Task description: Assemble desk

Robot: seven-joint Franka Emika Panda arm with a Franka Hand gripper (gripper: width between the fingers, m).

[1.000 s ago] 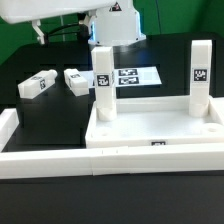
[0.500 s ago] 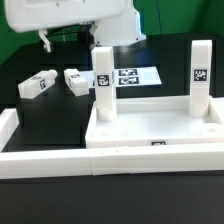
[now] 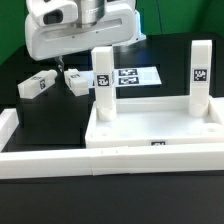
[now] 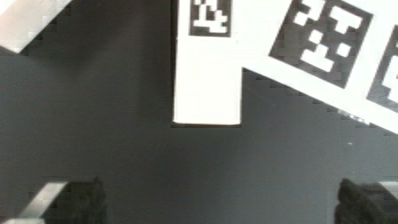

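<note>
The white desk top (image 3: 150,128) lies at the front on the exterior view's right. Two white tagged legs stand upright in it, one at its left corner (image 3: 104,80) and one at its right corner (image 3: 200,72). Two loose legs lie flat on the black table (image 3: 37,85) (image 3: 76,80). The arm's white hand (image 3: 75,35) hangs above these loose legs. In the wrist view my gripper (image 4: 217,205) is open and empty, with dark fingertips (image 4: 68,200) on either side. One loose leg (image 4: 210,60) lies just beyond the jaws, and a corner of the other leg (image 4: 27,25) shows.
The marker board (image 3: 135,77) lies flat beside the loose legs and also shows in the wrist view (image 4: 338,40). Long white border rails run along the front (image 3: 45,162) and the exterior view's left edge (image 3: 8,122).
The hand has come down toward the two loose legs. The parts have not moved.
</note>
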